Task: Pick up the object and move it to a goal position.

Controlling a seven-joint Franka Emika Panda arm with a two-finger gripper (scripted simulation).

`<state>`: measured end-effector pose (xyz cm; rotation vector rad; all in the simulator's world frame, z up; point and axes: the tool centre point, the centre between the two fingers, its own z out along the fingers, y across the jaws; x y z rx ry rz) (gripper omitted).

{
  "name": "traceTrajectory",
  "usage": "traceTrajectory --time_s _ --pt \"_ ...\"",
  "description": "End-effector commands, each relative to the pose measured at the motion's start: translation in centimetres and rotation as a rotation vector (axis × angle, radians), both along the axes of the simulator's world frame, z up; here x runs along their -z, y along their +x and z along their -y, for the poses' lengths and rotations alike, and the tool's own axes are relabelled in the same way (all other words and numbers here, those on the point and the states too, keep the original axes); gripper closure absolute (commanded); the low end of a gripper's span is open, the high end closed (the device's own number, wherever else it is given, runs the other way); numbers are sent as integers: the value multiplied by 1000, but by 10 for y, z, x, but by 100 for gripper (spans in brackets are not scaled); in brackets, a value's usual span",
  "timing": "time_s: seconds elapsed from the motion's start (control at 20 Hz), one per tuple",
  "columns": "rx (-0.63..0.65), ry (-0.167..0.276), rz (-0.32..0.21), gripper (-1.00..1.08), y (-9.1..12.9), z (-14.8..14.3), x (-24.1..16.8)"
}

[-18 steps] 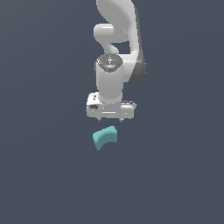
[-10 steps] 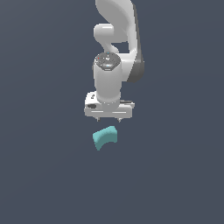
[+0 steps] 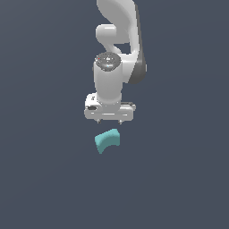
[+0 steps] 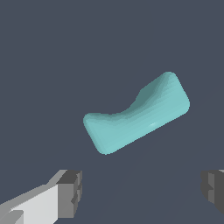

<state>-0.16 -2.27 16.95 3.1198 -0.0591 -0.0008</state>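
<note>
The object is a small teal curved block (image 3: 107, 140) lying on the dark grey floor. In the exterior view my gripper (image 3: 108, 121) hangs from the white arm just above and behind it, not touching it. In the wrist view the block (image 4: 136, 113) lies tilted ahead of the fingers. One fingertip (image 4: 70, 192) and the other at the picture's edge stand wide apart with nothing between them. The gripper is open and empty. No goal marker shows.
The floor (image 3: 44, 179) is a plain dark grey surface with nothing else on it in either view. The white arm (image 3: 117, 44) rises behind the gripper.
The gripper has moved slightly toward the exterior view's left and a little higher in the picture, no closer to the block. The block has not moved.
</note>
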Motion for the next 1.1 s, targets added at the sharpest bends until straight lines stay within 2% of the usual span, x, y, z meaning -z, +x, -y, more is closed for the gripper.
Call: traceTrajectory --time_s 0.0,0.45,1.05 --pt "15 1 0 -92 1 0 0" --pt "153 5 2 -92 6 2 3" --pt "479 12 5 -92 20 6 11"
